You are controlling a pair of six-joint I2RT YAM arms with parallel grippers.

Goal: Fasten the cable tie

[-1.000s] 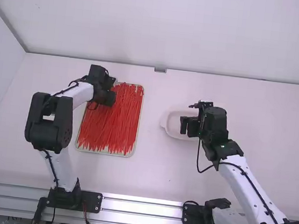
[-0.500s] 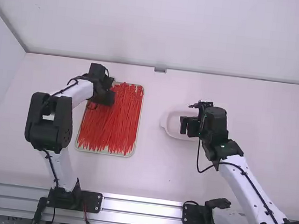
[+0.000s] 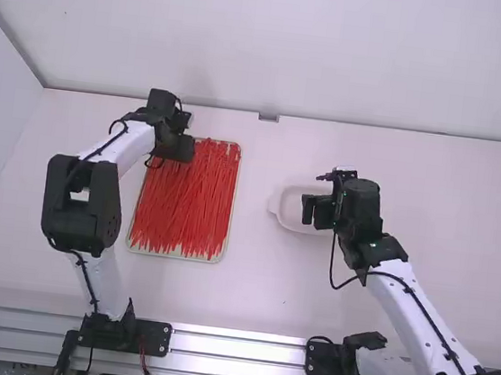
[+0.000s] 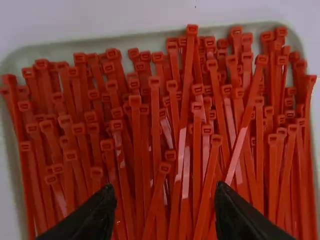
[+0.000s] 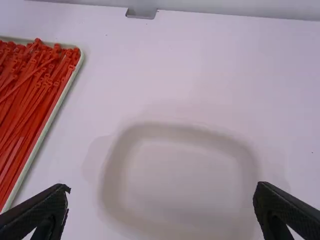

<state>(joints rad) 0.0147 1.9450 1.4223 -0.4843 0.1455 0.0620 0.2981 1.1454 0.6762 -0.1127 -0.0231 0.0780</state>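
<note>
Left gripper [image 4: 162,210]: jaws apart, empty, over the heap of red plastic cable ties [image 4: 165,125] in the pale rectangular tray [image 4: 75,45] | Right gripper [image 5: 160,215]: jaws wide, over the shallow white dish [image 5: 175,175] | We advise descending straight, pinching one tie, not a bundle.

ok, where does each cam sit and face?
High view: above and behind, facing forward-down at the table; left arm, right arm show.
Left wrist view: down on cable ties in the tray; own open jaws.
Right wrist view: forward-down at the white dish; own open jaws.
Shared: the tray, all three.
</note>
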